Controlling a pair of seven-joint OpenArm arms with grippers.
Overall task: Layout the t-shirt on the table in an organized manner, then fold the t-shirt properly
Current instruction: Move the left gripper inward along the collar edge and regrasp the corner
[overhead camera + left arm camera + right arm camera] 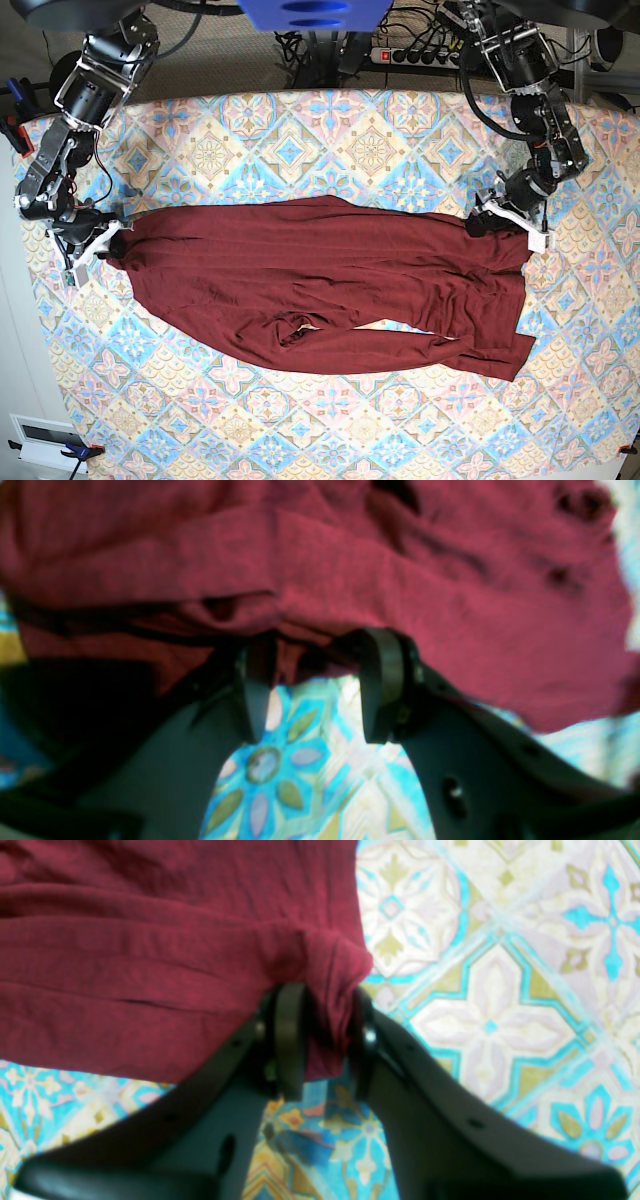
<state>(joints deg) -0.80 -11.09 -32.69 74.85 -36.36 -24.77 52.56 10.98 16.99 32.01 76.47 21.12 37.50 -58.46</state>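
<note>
The dark maroon t-shirt (320, 280) lies spread lengthwise across the patterned table (330, 130), with a creased fold near its lower middle. At the shirt's right end in the base view is my left gripper (492, 222). In the left wrist view the left gripper (317, 652) is open, its fingers (382, 680) wide apart at the hem of the t-shirt (320, 565), and the tablecloth shows between them. My right gripper (112, 242) is at the shirt's left end. In the right wrist view the right gripper (326, 1010) is shut on a bunched corner of the t-shirt (150, 940).
A power strip (420, 55) with cables lies behind the table's far edge, beside a blue mount (315, 12). Clamps (12, 130) hold the cloth at the left edge. Patterned tablecloth (500, 965) surrounds the shirt on all sides.
</note>
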